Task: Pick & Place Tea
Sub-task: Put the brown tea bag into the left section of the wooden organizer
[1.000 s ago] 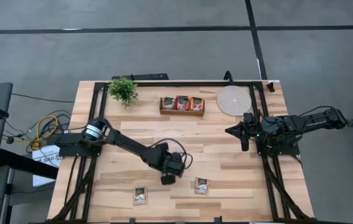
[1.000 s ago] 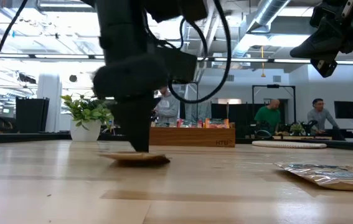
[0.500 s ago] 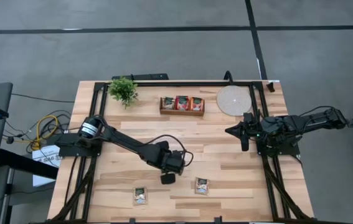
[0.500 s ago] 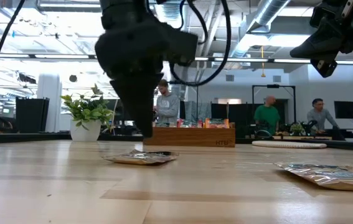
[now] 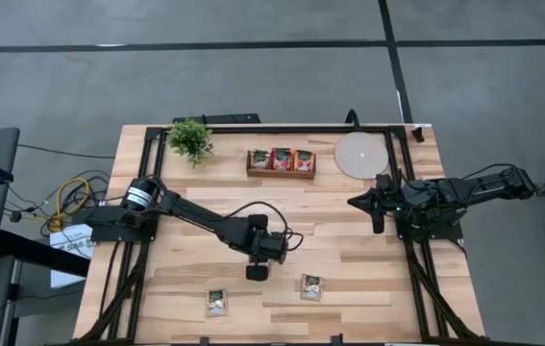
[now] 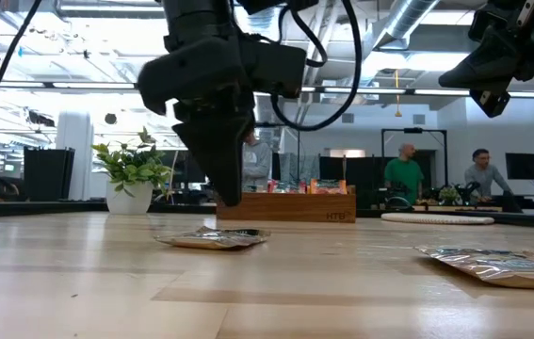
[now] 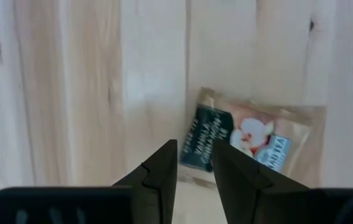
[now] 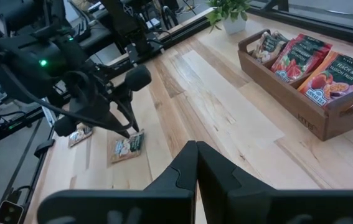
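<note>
Now my left gripper [image 6: 231, 193] hangs just above the wooden table [image 5: 349, 288], fingers parted and holding nothing. Directly beneath lies one tea sachet [image 7: 248, 140], flat on the boards; a second sachet [image 5: 216, 303] lies apart toward the near edge. More sachets [image 8: 301, 59] stand in the wooden tray [image 5: 281, 173] at the far side. My right gripper [image 5: 378, 213] waits clenched shut, raised beside the round disc [image 5: 360, 154].

Open-plan lab, exposed ceiling ducts [image 6: 408, 28], monitors [image 6: 523, 167] (people [image 6: 404, 174] at benches)
</note>
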